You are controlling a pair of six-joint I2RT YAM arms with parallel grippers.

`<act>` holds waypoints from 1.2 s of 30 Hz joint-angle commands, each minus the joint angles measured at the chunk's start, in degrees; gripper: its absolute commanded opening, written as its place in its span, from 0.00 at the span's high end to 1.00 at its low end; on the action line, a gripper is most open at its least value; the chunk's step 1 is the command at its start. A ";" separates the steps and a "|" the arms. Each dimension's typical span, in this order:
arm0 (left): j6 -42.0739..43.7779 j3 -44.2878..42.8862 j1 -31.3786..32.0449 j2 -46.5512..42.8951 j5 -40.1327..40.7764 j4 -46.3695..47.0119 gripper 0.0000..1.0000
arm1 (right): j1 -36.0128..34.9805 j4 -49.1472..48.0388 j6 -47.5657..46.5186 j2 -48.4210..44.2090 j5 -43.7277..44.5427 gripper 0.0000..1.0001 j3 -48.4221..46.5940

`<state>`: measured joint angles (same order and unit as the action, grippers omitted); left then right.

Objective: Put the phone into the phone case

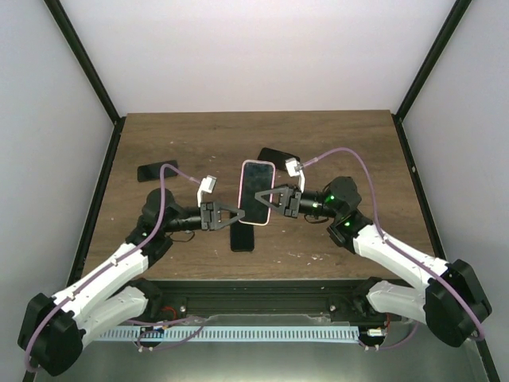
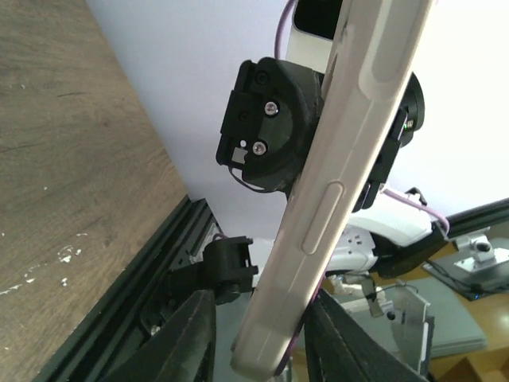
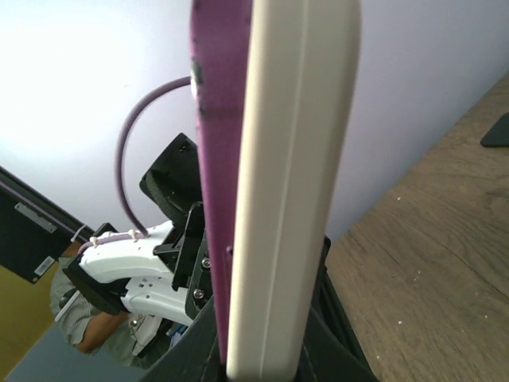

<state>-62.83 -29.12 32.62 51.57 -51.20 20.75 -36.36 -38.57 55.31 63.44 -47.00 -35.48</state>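
Where the right fingers (image 3: pixel 334 362) pinch phone (image 3: pixel 211 159) and phone case (image 3: pixel 294 159) flat together, the left fingers (image 2: pixel 191 342) stand spread astride the lower edge, a gap showing. The pair hangs mid-frame above the desk (image 1: pixel 159 135). A purple strip sits proud, so we judge seating unfinished. We'd press that edge in evenly against a firm right grip.
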 commanded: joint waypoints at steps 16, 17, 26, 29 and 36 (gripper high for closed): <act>9.99 -6.24 -0.40 -3.12 6.17 -16.33 0.39 | -0.38 5.82 -9.66 -2.94 -5.08 0.85 -0.59; 9.03 -6.32 -0.71 -3.02 5.52 -15.19 0.39 | -0.38 5.87 -9.81 -3.25 -6.02 0.85 -0.16; 4.51 -11.89 -1.77 1.53 0.39 -7.96 0.46 | -0.48 2.76 -8.07 -5.06 -13.95 0.84 2.72; 4.57 -13.04 -1.77 2.74 0.47 -7.53 0.59 | -0.48 3.49 -8.36 -5.60 -12.98 0.85 3.48; 4.27 -11.56 -1.93 5.43 -0.34 -4.33 0.91 | -0.47 -0.81 -4.46 -4.34 -12.22 0.85 4.83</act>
<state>-58.13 -40.93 30.89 55.92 -51.16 15.00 -36.40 -33.39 49.39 59.40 -59.13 -30.55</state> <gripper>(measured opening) 0.130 0.152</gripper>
